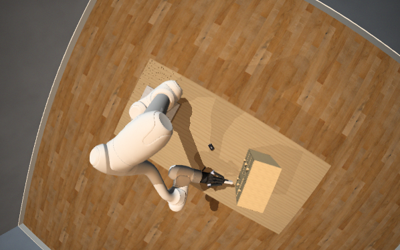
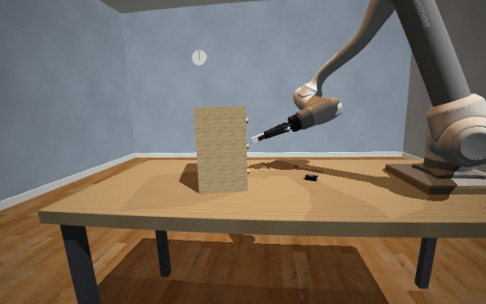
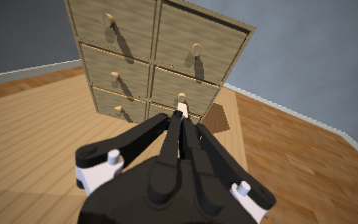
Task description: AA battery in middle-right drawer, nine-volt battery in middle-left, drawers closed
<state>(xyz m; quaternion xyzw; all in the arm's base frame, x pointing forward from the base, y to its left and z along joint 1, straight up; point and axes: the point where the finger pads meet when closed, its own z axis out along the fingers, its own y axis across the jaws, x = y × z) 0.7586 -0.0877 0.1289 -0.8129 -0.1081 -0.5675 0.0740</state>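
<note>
The chest [image 1: 260, 185] [image 2: 222, 150] [image 3: 155, 35] stands upright, with six drawers in three rows of two. All visible fronts look pushed in. My gripper [image 1: 229, 182] [image 2: 254, 140] [image 3: 180, 109] is shut and empty. Its tips are just in front of the middle row's right drawer, close to its knob [image 3: 181, 96]; contact cannot be told. The middle row's left drawer has a free knob [image 3: 114, 76]. A black block [image 1: 211, 147] [image 2: 311, 177], apparently the nine-volt battery, lies on the table. A tiny dark thing [image 1: 203, 168] [image 2: 296, 167], possibly the AA battery, lies beyond it.
The wooden table [image 1: 279, 214] [image 2: 136, 211] [image 3: 26, 135] ends close to the right of the chest and under my forearm. The top row's knobs [image 3: 108, 20] [image 3: 196, 49] stick out above my tips. The arm's base plate [image 2: 416, 179] is at the table's other end.
</note>
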